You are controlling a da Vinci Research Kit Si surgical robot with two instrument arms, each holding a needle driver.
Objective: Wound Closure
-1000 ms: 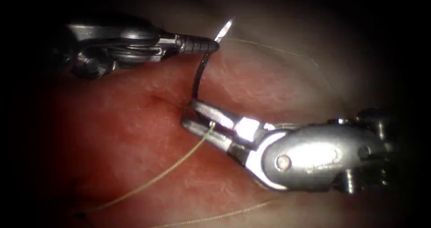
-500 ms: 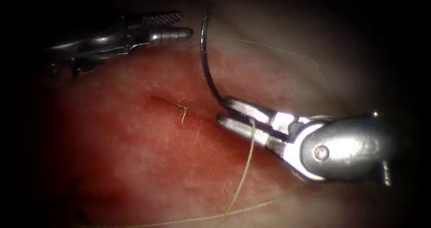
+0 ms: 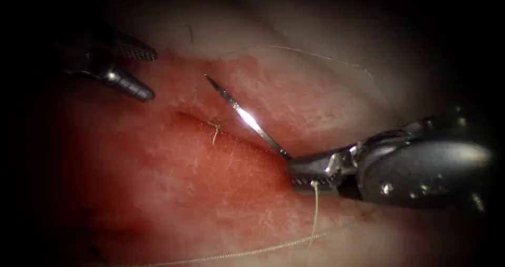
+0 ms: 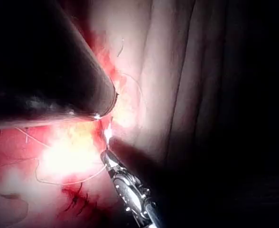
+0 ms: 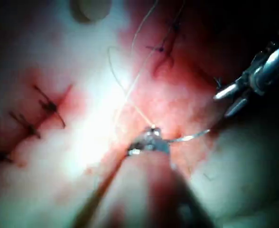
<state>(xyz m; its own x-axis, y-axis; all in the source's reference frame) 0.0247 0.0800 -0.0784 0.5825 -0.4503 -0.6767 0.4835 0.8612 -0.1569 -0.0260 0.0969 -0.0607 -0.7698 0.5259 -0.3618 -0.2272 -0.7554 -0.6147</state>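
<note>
Right pincer [image 3: 305, 173] grips needle [image 3: 244, 117] tail; left pincer [image 3: 142, 72] gapes.

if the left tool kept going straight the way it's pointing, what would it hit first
Probably the needle, held near its thread end by the right tool, clear of the tissue. The left tool, jaws open and empty, points toward it; depth is unclear.

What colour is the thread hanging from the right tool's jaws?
Pale yellowish tan; the thread under the right tool shows best in the endoscope view.
</note>
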